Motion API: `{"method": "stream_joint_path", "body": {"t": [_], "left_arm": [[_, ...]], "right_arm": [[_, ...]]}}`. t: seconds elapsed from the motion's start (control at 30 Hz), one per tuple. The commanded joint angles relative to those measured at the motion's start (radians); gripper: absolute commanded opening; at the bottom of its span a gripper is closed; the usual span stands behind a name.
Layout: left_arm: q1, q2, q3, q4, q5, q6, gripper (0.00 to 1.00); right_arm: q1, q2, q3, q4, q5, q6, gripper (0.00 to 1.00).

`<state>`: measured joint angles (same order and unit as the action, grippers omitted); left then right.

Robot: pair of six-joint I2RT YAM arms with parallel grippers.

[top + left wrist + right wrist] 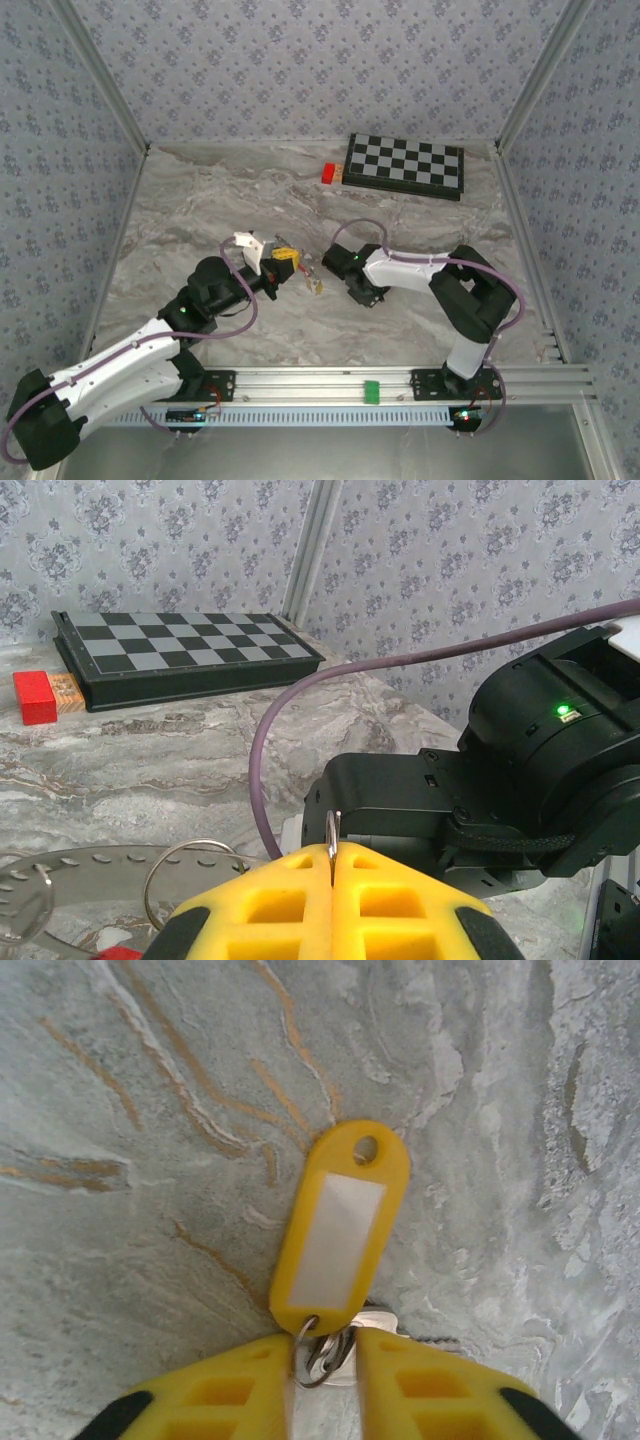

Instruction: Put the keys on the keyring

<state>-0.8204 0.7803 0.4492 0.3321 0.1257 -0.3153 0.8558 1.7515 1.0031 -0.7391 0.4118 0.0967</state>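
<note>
Keys (345,1347) resting on veined marble table (150,1110)

Small metal keys are lying mid-table, attached to a glossy oblong yellow tag (338,1230). The right gripper (325,1348) is straddling them, pads (430,1385) slightly apart; whether it is pinching, I cannot tell. The left gripper (332,860) is clenching the thin grey keyring (332,830) edge-on between its blocky yellow pads.

Glossy plastic key tag (340,1230), shiny metal rings (318,1353) and keyring (332,830), smooth marbled table (150,1160).
</note>
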Motion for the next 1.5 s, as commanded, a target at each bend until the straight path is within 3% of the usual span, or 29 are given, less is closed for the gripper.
{"method": "stream_joint_path", "body": {"t": [0.0, 0.13, 0.43, 0.63, 0.8, 0.9, 1.13, 1.47], "left_arm": [[-0.008, -0.014, 0.005, 0.013, -0.002, -0.005, 0.00], [-0.009, -0.014, 0.006, 0.012, -0.002, -0.002, 0.00], [-0.009, -0.010, 0.006, 0.012, -0.002, -0.002, 0.00], [-0.010, -0.008, 0.006, 0.014, -0.003, -0.004, 0.00], [-0.010, -0.009, 0.006, 0.014, -0.001, -0.004, 0.00], [-0.011, -0.008, 0.007, 0.013, -0.001, -0.004, 0.00], [-0.011, -0.008, 0.008, 0.012, 0.001, -0.005, 0.00], [-0.019, -0.026, 0.010, 0.004, 0.004, -0.004, 0.00]], "right_arm": [[-0.003, 0.029, 0.025, -0.017, 0.009, -0.008, 0.16], [0.005, 0.016, 0.019, -0.016, 0.010, -0.002, 0.01], [0.023, -0.128, 0.011, -0.052, -0.029, 0.039, 0.00], [0.002, -0.254, 0.024, -0.077, -0.179, 0.063, 0.00], [-0.041, -0.325, 0.019, -0.046, -0.374, 0.097, 0.00], [-0.089, -0.299, 0.025, -0.052, -0.466, 0.148, 0.00], [-0.121, -0.182, 0.060, -0.100, -0.552, 0.251, 0.00], [-0.176, -0.081, 0.113, -0.195, -0.527, 0.294, 0.00]]}}
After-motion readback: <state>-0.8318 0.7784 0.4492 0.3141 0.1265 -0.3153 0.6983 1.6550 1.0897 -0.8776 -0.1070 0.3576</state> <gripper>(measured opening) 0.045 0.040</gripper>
